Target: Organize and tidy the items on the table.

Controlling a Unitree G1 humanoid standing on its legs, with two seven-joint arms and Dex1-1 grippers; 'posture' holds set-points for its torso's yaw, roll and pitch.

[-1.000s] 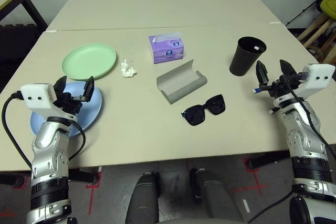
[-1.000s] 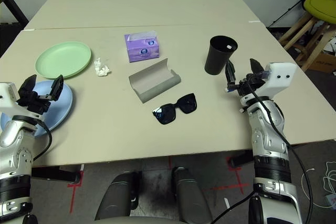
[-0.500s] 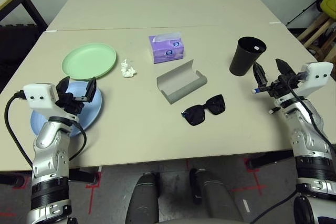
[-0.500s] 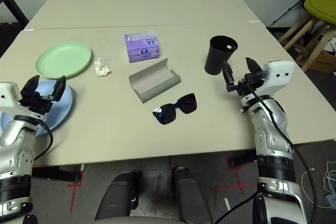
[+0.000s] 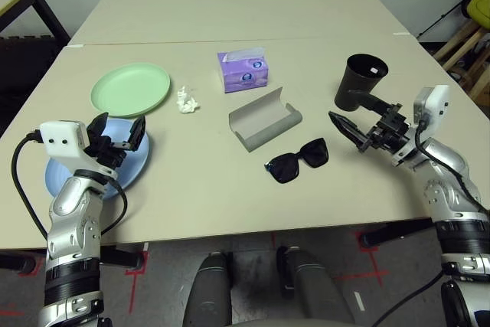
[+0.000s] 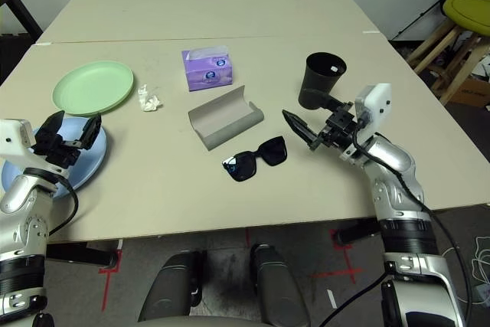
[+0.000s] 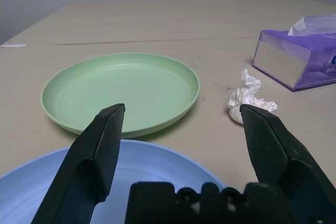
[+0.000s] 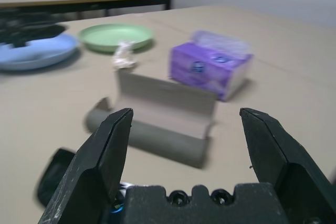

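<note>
On the worktop (image 5: 230, 181), the open grey case (image 5: 264, 119) lies mid-table with the sunglasses (image 5: 297, 160) just in front and the tissue box (image 5: 243, 70) behind. The green plate (image 5: 130, 88) sits left, the blue plate (image 5: 130, 165) nearer the robot, a crumpled tissue (image 5: 187, 100) beside them; the cup (image 5: 360, 80) stands right. The head views show the whole layout. The left wrist view shows the left end effector (image 7: 184, 129) released, empty, over the blue plate's edge. The right end effector (image 5: 358, 119), released, empty, points toward the case.
</note>
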